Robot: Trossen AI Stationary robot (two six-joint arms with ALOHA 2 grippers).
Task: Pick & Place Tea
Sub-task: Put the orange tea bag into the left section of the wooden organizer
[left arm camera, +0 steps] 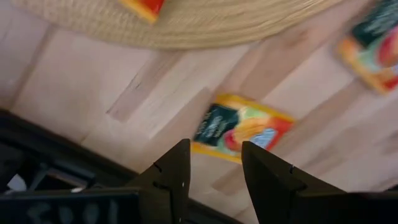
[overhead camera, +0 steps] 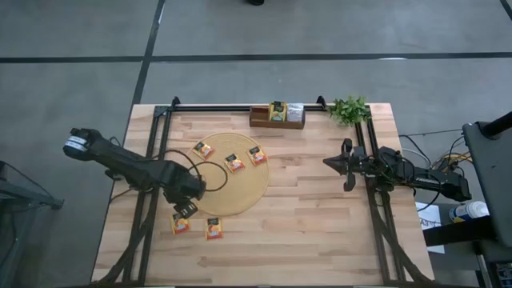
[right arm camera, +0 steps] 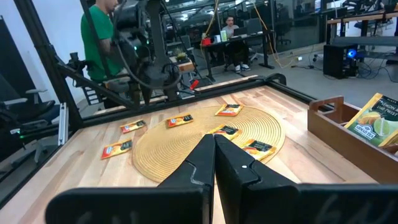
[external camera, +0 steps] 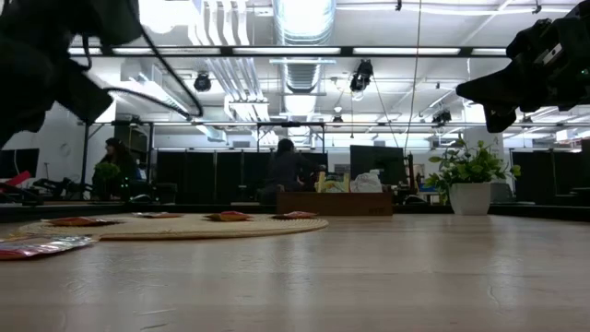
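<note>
High view: The left gripper [overhead camera: 186,210] hangs over the table's [overhead camera: 320,224] near-left area, just off the edge of the round mat [overhead camera: 240,196]. Its fingers stand apart with nothing between them. Directly beside it lies one orange sachet [overhead camera: 181,225], and a second orange sachet [overhead camera: 214,229] lies next to that, both on bare wood. Three further sachets lie flat on the mat: one [overhead camera: 202,150] toward the left, one [overhead camera: 234,163] in the middle, one [overhead camera: 258,155] to the right, each turned at a slight angle to the table edges. The wooden tray [overhead camera: 260,118] at the far edge holds upright sachets. The right gripper [overhead camera: 336,163] waits over the right side, clenched on nothing, near the potted plant [overhead camera: 350,110].

Low view: All sachets on the mat [external camera: 184,225] lie flat. Another one [external camera: 41,245] rests on the wood at the left.

Left wrist view: The open fingers [left arm camera: 177,174] frame the near sachet [left arm camera: 241,128] below them without touching it. It lies flat, printed face up, with its long axis running crosswise to the fingers. A second sachet [left arm camera: 373,50] lies farther off.

Right wrist view: The closed fingers [right arm camera: 214,158] point across the mat [right arm camera: 186,149] toward the left arm [right arm camera: 146,50]. A green-yellow sachet [right arm camera: 376,121] stands upright in the tray [right arm camera: 339,137].
</note>
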